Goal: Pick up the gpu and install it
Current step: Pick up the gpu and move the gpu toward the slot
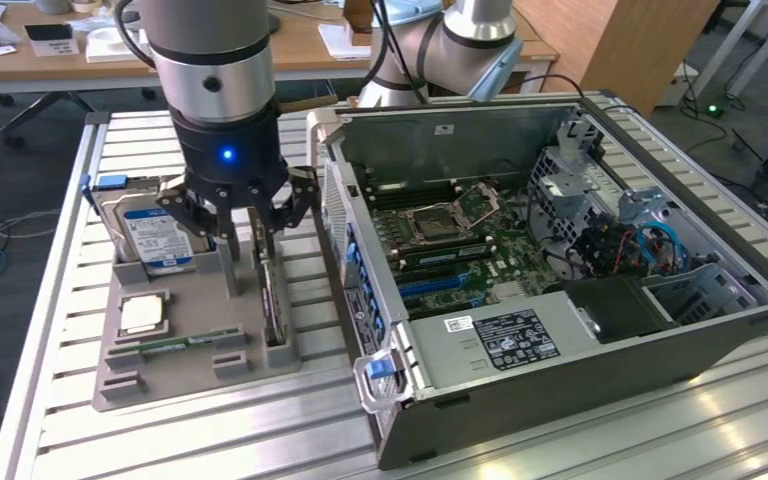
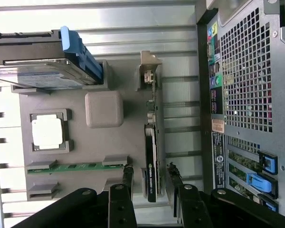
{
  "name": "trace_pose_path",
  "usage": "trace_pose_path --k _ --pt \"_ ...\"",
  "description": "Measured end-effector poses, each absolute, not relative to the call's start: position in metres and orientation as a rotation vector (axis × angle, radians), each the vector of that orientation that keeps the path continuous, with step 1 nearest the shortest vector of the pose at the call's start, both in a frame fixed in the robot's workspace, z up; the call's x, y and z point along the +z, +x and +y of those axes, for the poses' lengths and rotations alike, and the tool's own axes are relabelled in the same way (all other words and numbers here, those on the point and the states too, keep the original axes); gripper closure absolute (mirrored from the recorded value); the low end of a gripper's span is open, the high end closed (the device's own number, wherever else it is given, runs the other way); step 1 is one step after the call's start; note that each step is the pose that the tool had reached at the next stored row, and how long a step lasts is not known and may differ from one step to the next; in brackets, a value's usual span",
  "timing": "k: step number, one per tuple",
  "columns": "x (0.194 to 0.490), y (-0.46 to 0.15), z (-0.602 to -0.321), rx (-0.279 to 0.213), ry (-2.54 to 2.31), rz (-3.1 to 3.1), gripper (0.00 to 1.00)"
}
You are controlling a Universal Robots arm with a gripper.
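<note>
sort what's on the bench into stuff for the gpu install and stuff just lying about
For the job: gpu, on edge in the grey holder; open claw straddling it; open computer case.
Lying about: hard drive; processor; memory stick, all in the same holder.

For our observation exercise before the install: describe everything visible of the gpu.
The gpu is a thin dark card standing on its long edge in a slot of the grey holder, beside the computer case. A silver metal bracket caps one end; printed lettering runs along its upper edge. The open tool straddles it, one finger each side, with gaps showing.
</note>
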State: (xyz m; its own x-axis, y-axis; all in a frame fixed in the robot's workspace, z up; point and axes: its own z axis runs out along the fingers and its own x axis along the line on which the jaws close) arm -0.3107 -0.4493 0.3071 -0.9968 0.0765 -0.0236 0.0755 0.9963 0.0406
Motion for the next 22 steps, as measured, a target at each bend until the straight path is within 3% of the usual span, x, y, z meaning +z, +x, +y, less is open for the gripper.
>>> trace_pose_path --k 22 --pt "0.2988 -0.3107 -0.4494 0.062 0.118 3.113 0.58"
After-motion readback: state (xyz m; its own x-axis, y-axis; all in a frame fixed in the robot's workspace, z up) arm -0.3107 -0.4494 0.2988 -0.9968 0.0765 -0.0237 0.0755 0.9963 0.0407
